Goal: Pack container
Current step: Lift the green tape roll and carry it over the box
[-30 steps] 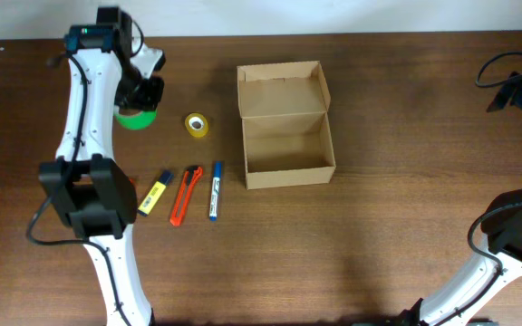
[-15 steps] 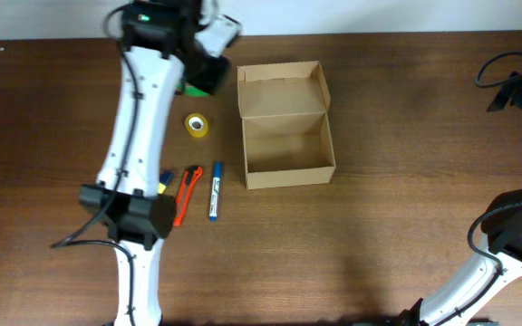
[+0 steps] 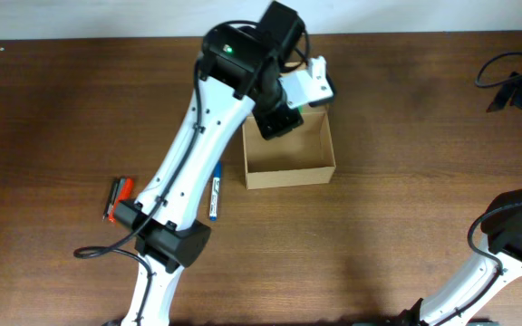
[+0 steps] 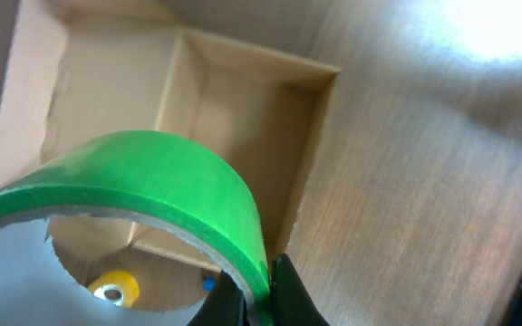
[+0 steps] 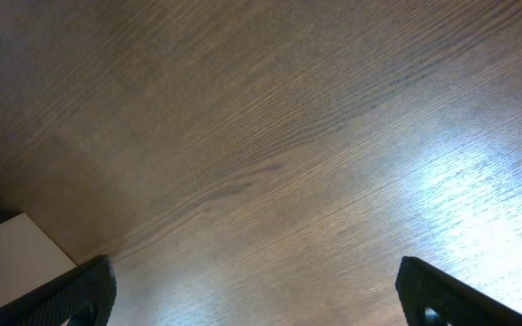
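The container (image 3: 290, 156) is an open brown cardboard box at the table's middle, and its lid is hidden under my left arm (image 3: 243, 63). In the left wrist view its bare inside (image 4: 234, 118) lies below. My left gripper (image 4: 259, 303) is shut on the wall of a green tape roll (image 4: 152, 172), which hangs over the box. My right gripper (image 5: 256, 299) stands open above bare wood at the far right, with nothing between its fingers (image 5: 80, 294).
A blue marker (image 3: 214, 195) lies left of the box. A yellow tape roll (image 4: 111, 288) sits on the table beyond the box wall. A red and black tool (image 3: 118, 199) lies at the left by the arm's base. Cables (image 3: 515, 77) are at the right edge.
My left arm has swung from the back left to the right with the green tape roll, which now hangs over the box. It now hides the yellow tape and some pens from above.
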`<state>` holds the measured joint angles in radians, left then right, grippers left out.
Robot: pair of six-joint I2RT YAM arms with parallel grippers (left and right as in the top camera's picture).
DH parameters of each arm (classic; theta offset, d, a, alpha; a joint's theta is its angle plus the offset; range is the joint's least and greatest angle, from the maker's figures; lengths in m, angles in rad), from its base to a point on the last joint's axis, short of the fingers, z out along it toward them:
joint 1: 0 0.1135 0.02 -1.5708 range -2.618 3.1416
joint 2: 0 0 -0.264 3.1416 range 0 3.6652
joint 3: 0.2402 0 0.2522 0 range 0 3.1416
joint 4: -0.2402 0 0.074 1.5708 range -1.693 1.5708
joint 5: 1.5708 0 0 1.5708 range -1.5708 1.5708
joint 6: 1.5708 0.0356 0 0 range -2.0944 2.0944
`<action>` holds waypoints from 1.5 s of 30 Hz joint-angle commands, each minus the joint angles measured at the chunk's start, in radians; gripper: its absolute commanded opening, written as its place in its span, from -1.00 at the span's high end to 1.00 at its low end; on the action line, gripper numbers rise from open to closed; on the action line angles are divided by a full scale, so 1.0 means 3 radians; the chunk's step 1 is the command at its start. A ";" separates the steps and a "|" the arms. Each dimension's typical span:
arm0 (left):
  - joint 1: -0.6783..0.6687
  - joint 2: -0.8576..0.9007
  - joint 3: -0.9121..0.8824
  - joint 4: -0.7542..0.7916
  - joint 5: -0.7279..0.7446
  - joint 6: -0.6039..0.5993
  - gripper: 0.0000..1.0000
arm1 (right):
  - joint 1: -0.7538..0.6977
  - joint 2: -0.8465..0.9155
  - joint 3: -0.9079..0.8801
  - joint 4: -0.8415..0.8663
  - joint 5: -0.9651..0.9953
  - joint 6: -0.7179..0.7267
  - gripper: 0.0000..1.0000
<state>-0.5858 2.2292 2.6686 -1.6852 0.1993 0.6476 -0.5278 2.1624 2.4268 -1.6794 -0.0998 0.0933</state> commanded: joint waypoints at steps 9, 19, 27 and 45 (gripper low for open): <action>-0.0090 -0.0074 -0.0191 0.0045 0.0286 0.0375 0.97 | 0.0011 -0.0100 -0.0001 -0.0001 -0.0045 -0.0027 -0.99; -0.0090 0.0175 -0.0613 0.0329 0.0285 0.0380 0.97 | 0.0011 -0.0100 -0.0001 -0.0001 -0.0045 -0.0027 -0.99; -0.0093 0.0425 -0.0613 0.0692 -0.0058 0.0098 0.97 | 0.0013 -0.0100 -0.0001 -0.0001 -0.0043 -0.0027 -0.99; -0.0144 0.0760 -0.0613 0.0806 -0.0158 -0.0028 0.97 | 0.0011 -0.0100 -0.0001 -0.0001 -0.0043 -0.0027 -0.99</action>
<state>-0.6163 2.4386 2.4859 -1.4307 0.1482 0.6544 -0.5278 2.1624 2.4268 -1.6794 -0.0998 0.0933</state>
